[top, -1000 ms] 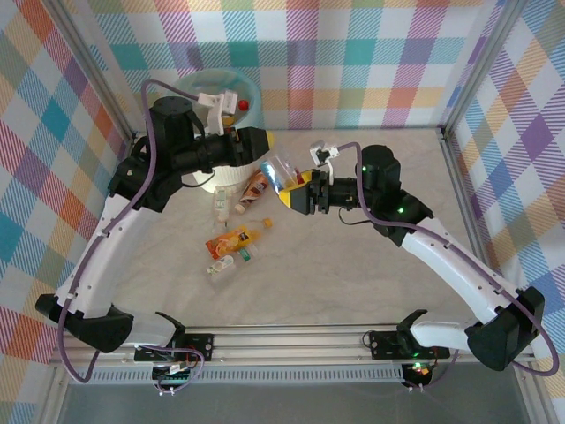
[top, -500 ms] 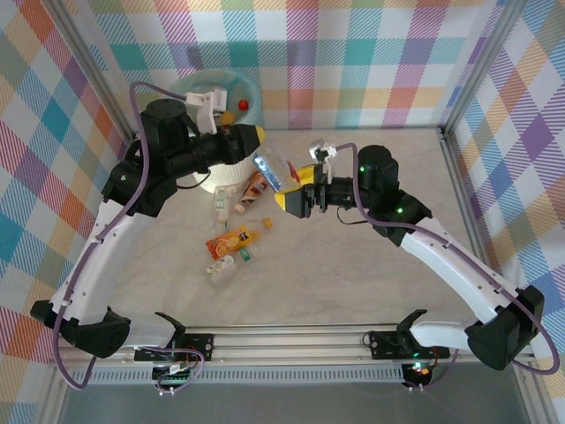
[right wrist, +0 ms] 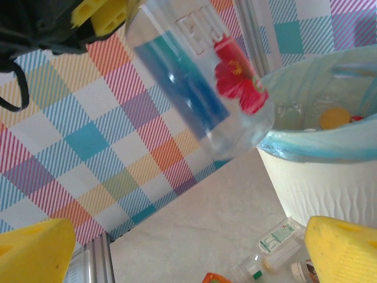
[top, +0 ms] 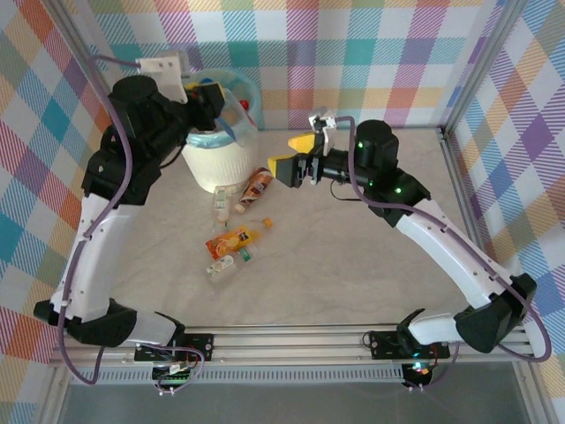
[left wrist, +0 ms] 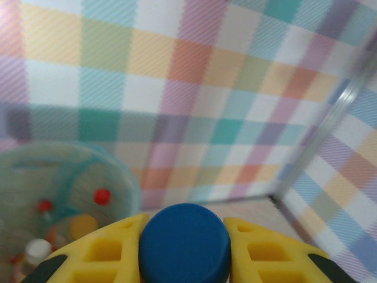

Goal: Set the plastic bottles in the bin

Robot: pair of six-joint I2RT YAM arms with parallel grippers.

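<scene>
My left gripper (top: pixel 210 95) is shut on a clear plastic bottle (right wrist: pixel 200 76) with a blue label and a red flower, held high beside the bin's rim. In the left wrist view the bottle's blue cap (left wrist: pixel 184 247) sits clamped between the yellow fingers (left wrist: pixel 106 250). The white ribbed bin (top: pixel 221 163), lined with a teal bag, has several bottles inside (left wrist: pixel 70 227). My right gripper (top: pixel 290 157) hangs open to the right of the bin, with nothing between its fingers (right wrist: pixel 344 250). More bottles lie on the table: a brown-labelled one (top: pixel 256 185), an orange one (top: pixel 234 238) and a clear one (top: pixel 221 205).
A small clear bottle (top: pixel 221 263) lies near the orange one. Checked cloth walls and metal frame posts (top: pixel 455 150) close in the table on three sides. Bare tabletop (top: pixel 353 265) stretches in front of and to the right of the bottles.
The right gripper let go of the blue-labelled bottle and opened wide. The left gripper closed on its cap and carried it up and left to the bin's rim.
</scene>
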